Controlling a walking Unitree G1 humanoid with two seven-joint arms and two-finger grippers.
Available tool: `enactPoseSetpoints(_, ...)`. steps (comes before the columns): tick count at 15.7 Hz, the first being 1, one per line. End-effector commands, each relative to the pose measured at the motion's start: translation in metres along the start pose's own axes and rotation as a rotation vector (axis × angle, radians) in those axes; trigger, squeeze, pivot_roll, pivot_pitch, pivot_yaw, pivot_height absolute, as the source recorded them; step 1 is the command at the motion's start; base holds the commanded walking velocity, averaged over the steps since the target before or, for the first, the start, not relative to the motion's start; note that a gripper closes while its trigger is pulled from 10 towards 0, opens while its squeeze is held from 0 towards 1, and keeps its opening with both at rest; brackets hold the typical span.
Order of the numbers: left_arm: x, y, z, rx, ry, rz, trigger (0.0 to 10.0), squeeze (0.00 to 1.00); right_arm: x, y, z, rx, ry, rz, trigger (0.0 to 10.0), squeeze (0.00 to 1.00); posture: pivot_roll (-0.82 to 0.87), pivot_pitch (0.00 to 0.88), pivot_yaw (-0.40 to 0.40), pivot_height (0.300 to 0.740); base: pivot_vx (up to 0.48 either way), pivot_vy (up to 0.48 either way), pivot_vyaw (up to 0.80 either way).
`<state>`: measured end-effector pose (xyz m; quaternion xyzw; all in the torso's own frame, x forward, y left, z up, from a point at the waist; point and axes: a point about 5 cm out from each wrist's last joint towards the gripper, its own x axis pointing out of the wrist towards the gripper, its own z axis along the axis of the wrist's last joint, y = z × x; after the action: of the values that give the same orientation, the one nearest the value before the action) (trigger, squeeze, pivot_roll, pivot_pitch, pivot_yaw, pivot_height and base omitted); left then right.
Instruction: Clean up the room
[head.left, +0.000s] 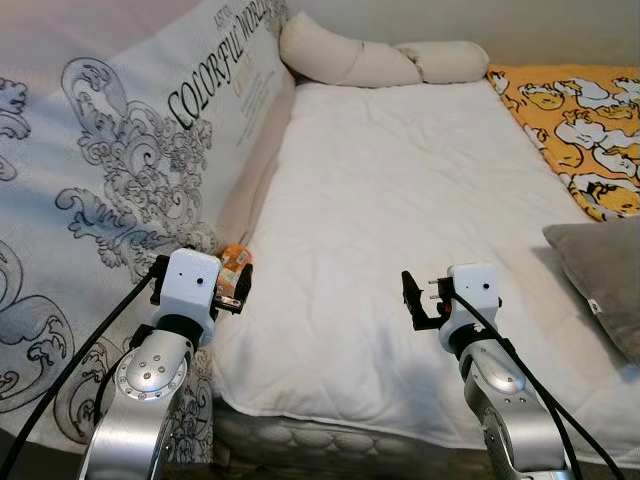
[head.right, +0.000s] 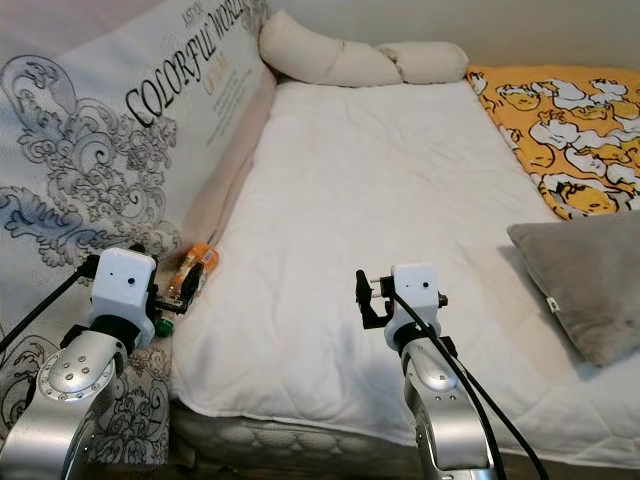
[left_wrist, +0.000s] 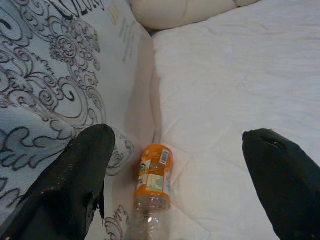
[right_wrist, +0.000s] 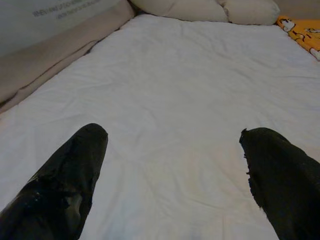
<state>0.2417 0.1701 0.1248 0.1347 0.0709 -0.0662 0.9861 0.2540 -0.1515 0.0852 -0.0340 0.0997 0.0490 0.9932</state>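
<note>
At about nine o'clock in my head view I have the patterned cover (head.left: 110, 170) draped up the side of the bed, and the bottle (left_wrist: 154, 187) lies in the crease where that cover meets the white mattress (head.left: 400, 220). It is a clear plastic one with an orange label, on its side, its label end toward the pillows (head.left: 380, 60) at twelve o'clock. My left end effector (left_wrist: 175, 185) hangs just above it, fingers spread wide with the bottle between them but not touched.

My worry is the crease. If I close off-centre, one finger could catch the cover or the bedding and pinch fabric with the bottle, or nudge the round body so it rolls deeper into the gap. The plastic looks thin and empty, so I judge it may buckle or squirt out of a hard squeeze.

My right end effector (right_wrist: 172, 175) sits at about five o'clock over bare mattress, fingers also spread, holding nothing. Further right a grey cushion (head.left: 600, 280) lies at three o'clock and a yellow printed blanket (head.left: 580, 120) at one o'clock.

What I cannot make out: the bottle's lower end is cut off in the left wrist view, and in the head views the wrist housing covers most of it. Whether it holds liquid I cannot tell.
</note>
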Motion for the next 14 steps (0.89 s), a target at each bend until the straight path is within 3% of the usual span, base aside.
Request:
enactPoseSetpoints(1,0.003,0.0,0.001,-0.008,0.005,-0.009,10.0,1.0,0.001,-0.002,0.001,-0.002,0.0,0.0,10.0,0.0,0.05,0.0,0.041,0.74,0.0,0.0,0.0)
enactPoseSetpoints(3,0.008,0.0,0.001,-0.025,0.017,-0.039,10.0,1.0,0.002,-0.002,0.003,-0.015,0.001,0.038,10.0,0.0,0.05,0.0,0.039,0.74,0.0,0.0,0.0)
enactPoseSetpoints(5,0.039,0.009,0.001,0.043,0.125,-0.162,10.0,1.0,0.006,-0.003,0.017,-0.041,0.019,0.246,10.0,0.0,0.03,0.0,0.036,0.74,0.0,0.0,0.0)
enactPoseSetpoints(7,0.063,0.022,0.008,0.009,0.185,-0.215,10.0,1.0,0.003,-0.001,0.034,-0.093,0.01,0.424,10.0,0.0,0.0,0.023,0.036,0.74,0.0,0.0,0.0)
enactPoseSetpoints(8,0.068,0.024,0.01,-0.009,0.185,-0.227,10.0,0.22,0.002,0.0,0.038,-0.105,0.009,0.469,10.0,0.0,0.0,0.032,0.035,0.74,0.0,0.0,0.0)
enactPoseSetpoints(9,0.075,0.027,0.011,-0.034,0.201,-0.238,10.0,0.0,0.0,-0.001,0.044,-0.128,0.009,0.526,10.0,0.0,-0.01,0.045,0.033,0.74,0.0,0.0,0.0)
enactPoseSetpoints(12,0.098,0.037,-0.008,-0.018,0.298,-0.242,10.0,0.0,-0.008,-0.004,0.06,-0.238,0.043,0.708,10.0,0.0,-0.04,0.096,0.019,0.74,0.0,0.0,0.0)
enactPoseSetpoints(14,0.104,0.043,-0.021,-0.028,0.364,-0.2,10.0,0.0,-0.01,-0.005,0.067,-0.263,0.059,0.75,10.0,0.0,-0.06,0.131,0.01,0.74,0.0,0.0,0.0)
